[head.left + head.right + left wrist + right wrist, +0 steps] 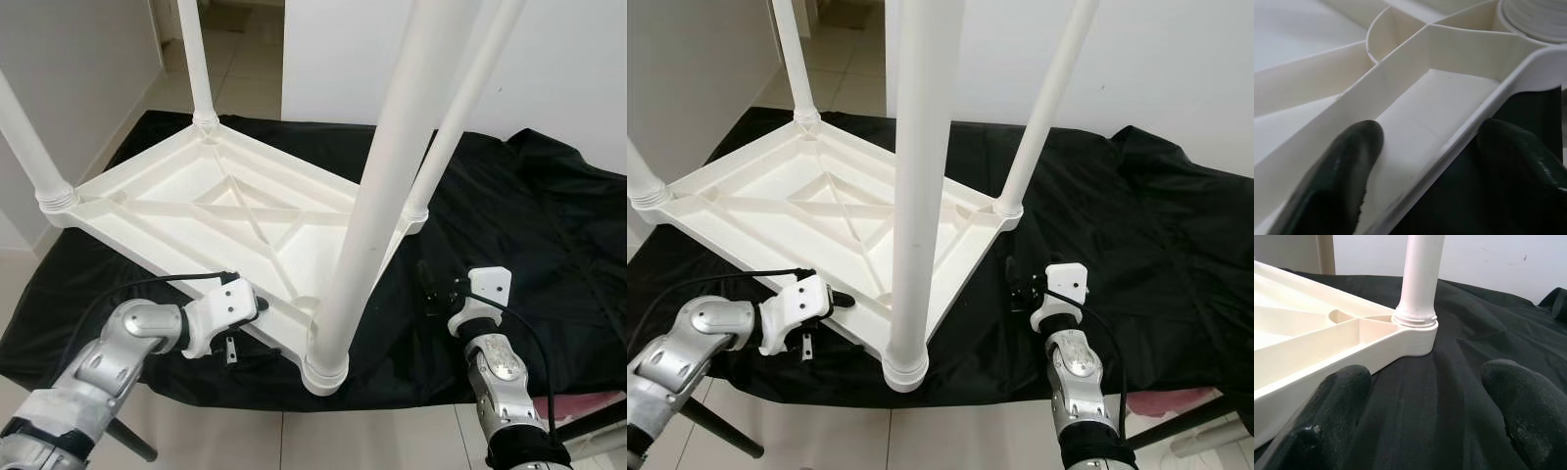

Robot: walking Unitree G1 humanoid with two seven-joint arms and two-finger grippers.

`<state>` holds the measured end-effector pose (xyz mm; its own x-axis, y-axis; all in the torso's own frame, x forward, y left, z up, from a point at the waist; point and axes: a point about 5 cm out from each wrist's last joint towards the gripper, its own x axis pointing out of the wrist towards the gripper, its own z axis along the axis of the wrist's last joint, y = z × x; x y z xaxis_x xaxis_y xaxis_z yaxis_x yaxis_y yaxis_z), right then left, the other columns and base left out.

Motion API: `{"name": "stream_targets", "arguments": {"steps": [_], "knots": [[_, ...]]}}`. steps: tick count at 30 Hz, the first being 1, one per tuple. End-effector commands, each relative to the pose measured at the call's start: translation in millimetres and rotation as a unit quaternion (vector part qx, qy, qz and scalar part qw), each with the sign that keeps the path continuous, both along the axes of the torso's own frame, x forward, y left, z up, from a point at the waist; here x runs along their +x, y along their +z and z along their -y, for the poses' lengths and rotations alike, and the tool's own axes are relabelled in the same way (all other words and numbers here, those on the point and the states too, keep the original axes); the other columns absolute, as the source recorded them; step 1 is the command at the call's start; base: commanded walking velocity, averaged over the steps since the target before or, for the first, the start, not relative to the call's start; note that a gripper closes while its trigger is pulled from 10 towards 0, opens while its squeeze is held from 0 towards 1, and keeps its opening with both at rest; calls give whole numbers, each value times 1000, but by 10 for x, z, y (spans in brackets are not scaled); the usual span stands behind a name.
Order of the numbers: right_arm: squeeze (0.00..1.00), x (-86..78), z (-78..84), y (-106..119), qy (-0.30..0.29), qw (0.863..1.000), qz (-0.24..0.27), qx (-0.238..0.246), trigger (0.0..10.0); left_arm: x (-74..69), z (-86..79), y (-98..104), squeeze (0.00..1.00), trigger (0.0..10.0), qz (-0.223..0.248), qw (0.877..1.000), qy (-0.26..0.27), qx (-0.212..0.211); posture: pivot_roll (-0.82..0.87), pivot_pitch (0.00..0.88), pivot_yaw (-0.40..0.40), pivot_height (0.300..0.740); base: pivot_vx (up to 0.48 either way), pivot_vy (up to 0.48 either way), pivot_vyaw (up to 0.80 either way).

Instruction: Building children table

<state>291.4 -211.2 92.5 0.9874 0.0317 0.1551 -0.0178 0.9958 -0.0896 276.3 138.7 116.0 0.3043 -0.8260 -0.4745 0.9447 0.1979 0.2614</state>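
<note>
A white plastic children's table [196,211] lies upside down on a black cloth [529,225], its ribbed underside facing up. Several white legs stand in its corner sockets; the nearest one [372,215] rises past my head. At the table's near edge, my left gripper [250,323] is open and straddles the rim [1459,132]: one finger [1347,161] sits in the channel inside, the other outside over the cloth. My right gripper [439,289] hovers open above the cloth, a little right of the near corner and apart from the table, looking toward the right corner leg [1420,279].
The cloth covers a low platform whose front edge runs just before me, with tiled floor [294,441] below. White walls stand behind and to the left, with a doorway [240,49] at the back. A black stand leg [132,441] slants at lower left. Something pink [588,406] shows at lower right.
</note>
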Motion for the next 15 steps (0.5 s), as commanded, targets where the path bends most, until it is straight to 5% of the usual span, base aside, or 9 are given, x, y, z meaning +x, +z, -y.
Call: {"name": "stream_targets", "arguments": {"steps": [1,7,8,10,11,15], "knots": [[0,-31,27,-22,-10,1000,-2,-1,10000,80,31,6,0,0,15,1000,18,-1,-15,0,-35,740,0,0,0],[0,-29,5,-28,-10,1000,-1,0,10000,205,67,10,0,0,48,998,44,7,-25,0,-25,740,0,0,0],[0,-19,10,-10,-12,1000,3,1,10000,251,103,17,0,4706,59,997,52,3,-26,0,-22,740,0,0,0],[0,-15,15,-1,-13,1000,5,1,10000,277,123,24,0,4706,63,996,58,-1,-26,0,-22,740,0,0,0],[0,-11,17,4,-14,1000,6,2,10000,306,161,37,0,10000,79,995,60,0,-26,0,-22,740,0,0,0],[0,-18,-20,21,-1,1000,13,6,10000,419,248,48,0,10000,91,992,92,-3,-29,0,-20,740,0,0,0]]}}
